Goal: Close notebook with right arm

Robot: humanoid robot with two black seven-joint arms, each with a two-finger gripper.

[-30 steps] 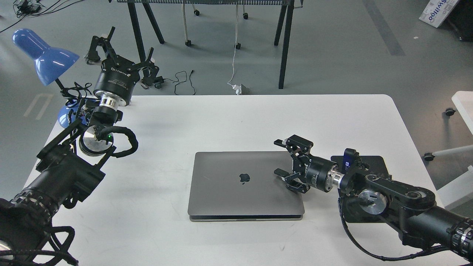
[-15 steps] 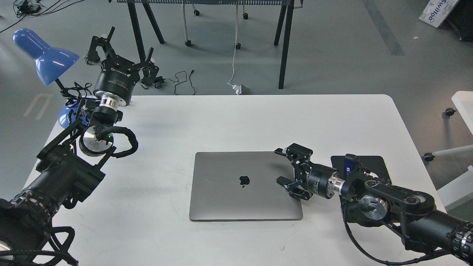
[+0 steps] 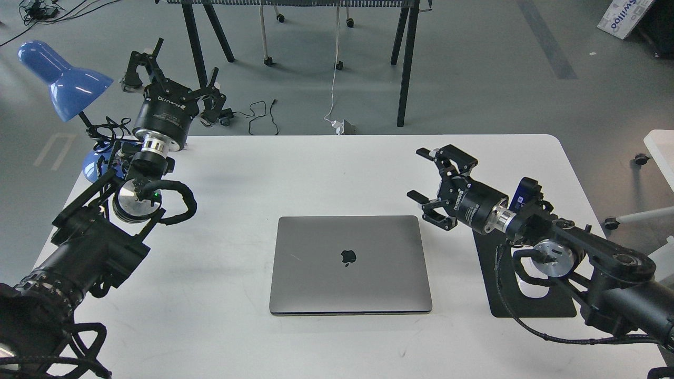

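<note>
Room: a grey workshop floor with black trestle legs and loose cables is being seen behind a white surface (image 3: 326,168).
Notebook: the space-grey laptop (image 3: 350,265) is lying closed and flat at the middle of the surface, logo up, its long axis running left to right.
Right arm: its fingers (image 3: 430,180) are being held apart, empty, above the surface just past the laptop's far right corner; the lid is lying toward the near left of them.
Left arm: its fingers (image 3: 171,71) are being held apart near the blue desk lamp (image 3: 63,79), well away.
Mouse pad: a black pad (image 3: 526,302) is lying right of the laptop.
Judgement: the lid appears shut; the right arm is being kept the nearer one.
</note>
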